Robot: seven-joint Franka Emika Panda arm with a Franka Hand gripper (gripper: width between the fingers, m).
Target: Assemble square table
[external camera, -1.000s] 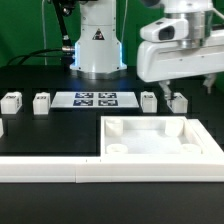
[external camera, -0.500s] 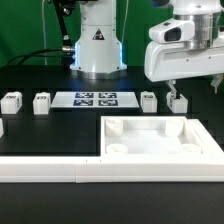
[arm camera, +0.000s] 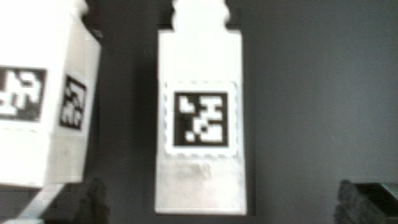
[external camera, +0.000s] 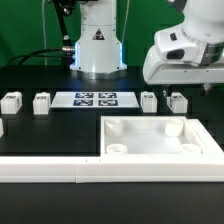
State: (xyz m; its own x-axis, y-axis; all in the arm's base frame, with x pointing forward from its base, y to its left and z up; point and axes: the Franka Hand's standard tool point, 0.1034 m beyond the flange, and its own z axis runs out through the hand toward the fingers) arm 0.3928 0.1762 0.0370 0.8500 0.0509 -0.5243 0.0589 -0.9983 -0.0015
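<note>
- The end effector (arm camera: 217, 205) is open, jaws wide and holding nothing. Only its dark fingertips (arm camera: 75, 205) show in the wrist view.
- A tagged leg block (arm camera: 199, 120) lies between the fingertips, off-centre toward one of them and untouched.
- The neighbour leg block (arm camera: 45, 100) sits just beside it, across a narrow dark gap.
- Risk: a straight descent likely puts the nearer finger on the neighbour leg block or wedges it in that gap. The cause is the off-centre line-up.
- Risk: closing off-centre would probably push the leg block sideways or twist it before both pads meet. A skewed grip would then spoil insertion into a corner socket.
- Risk: a bumped neighbour could slide or tip, and would then need finding again.
- The square tabletop (external camera: 160, 140) lies socket-side up on the surface (external camera: 40, 130), near the front. It is just in front of the right pair of legs (external camera: 178, 101) and has no legs fitted.
- Only the exterior view shows the layout:
  - two more legs (external camera: 12, 101) well apart, toward that view's left;
  - the marker board (external camera: 95, 99) between the two groups of legs;
  - the long border rail (external camera: 60, 170) along the front;
  - the arm's white housing (external camera: 185, 55) above the right pair.
- The exterior view shows the fingertips only small, so jaw line-up and which leg is targeted cannot be told there.
- The wrist view best shows the tag face, the gap between the two legs, and the finger offset.
</note>
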